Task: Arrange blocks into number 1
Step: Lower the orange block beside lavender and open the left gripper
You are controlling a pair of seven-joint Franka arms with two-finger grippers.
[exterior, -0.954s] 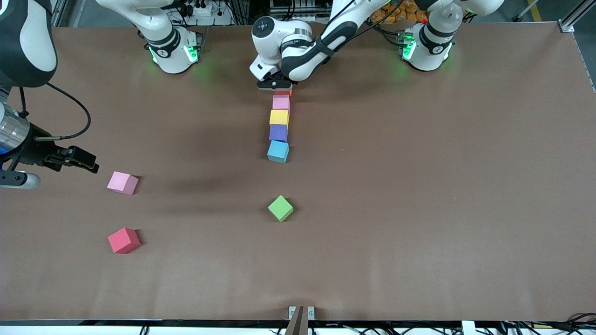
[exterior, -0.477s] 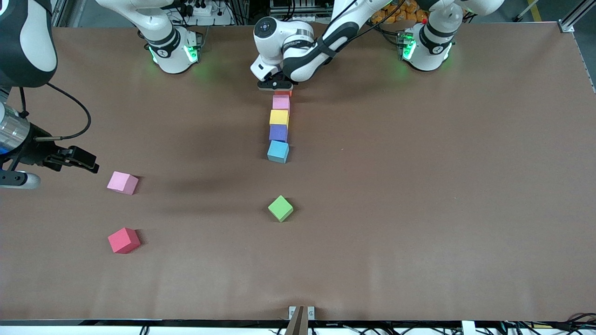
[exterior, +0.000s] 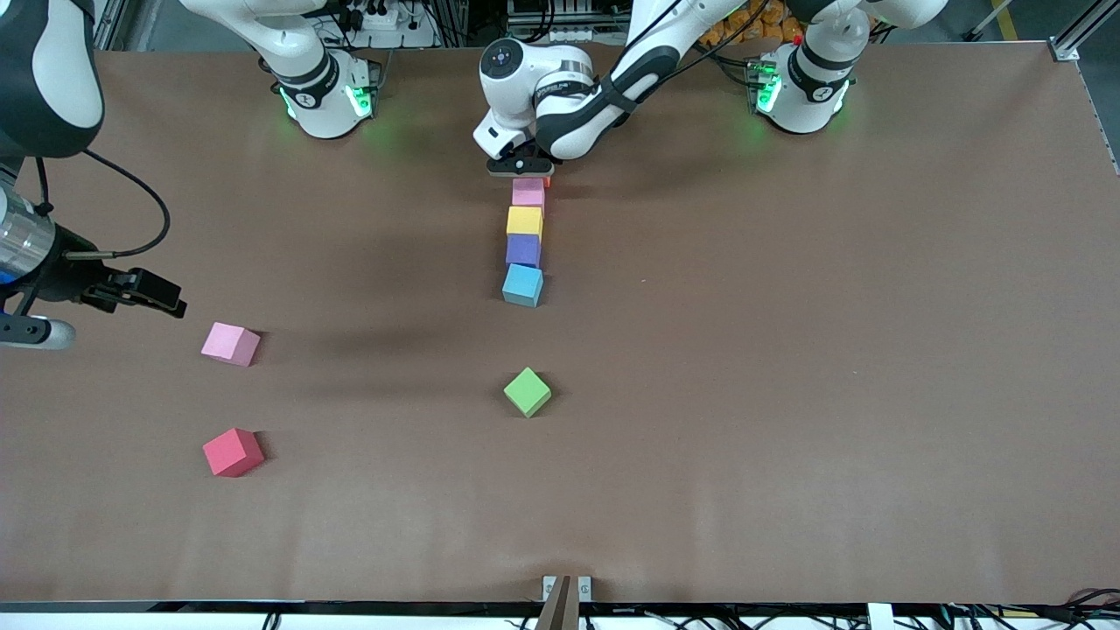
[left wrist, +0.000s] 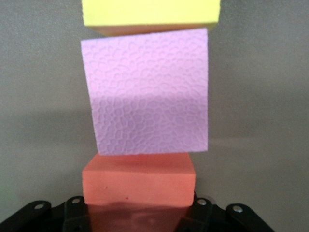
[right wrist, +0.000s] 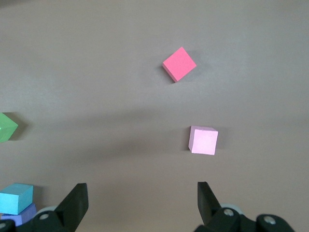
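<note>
Column of blocks near mid-worktop, running from close to the robots' bases toward the front cam: orange block [left wrist: 138,180] at the base end, mostly hidden under the left gripper [exterior: 520,166] in front view, only an orange sliver showing. Next the pink block [exterior: 528,192], then yellow block [exterior: 525,220], purple block [exterior: 523,250], light blue block [exterior: 523,285] at the end nearest the cam. Each touching or just beside its neighbour; light blue one turned a bit out of line. In left wrist view, pink block skewed slightly vs. orange, its edge overlapping the orange top; yellow touching pink.

Left gripper low over the orange block, fingers about two-thirds open, clamped on its sides per left wrist view.

Right gripper [exterior: 144,293] up in the air over the worktop at the right arm's end, arm waiting. Fingers [right wrist: 75,203] spread wide, holding nothing.

Loose cubes: second pink cube [exterior: 231,343] toward the right arm's end, near the right gripper; red cube [exterior: 233,451] nearer the cam than that pink one; green cube [exterior: 528,391] nearer the cam than the light blue block, apart from the column, turned diamond-wise.
</note>
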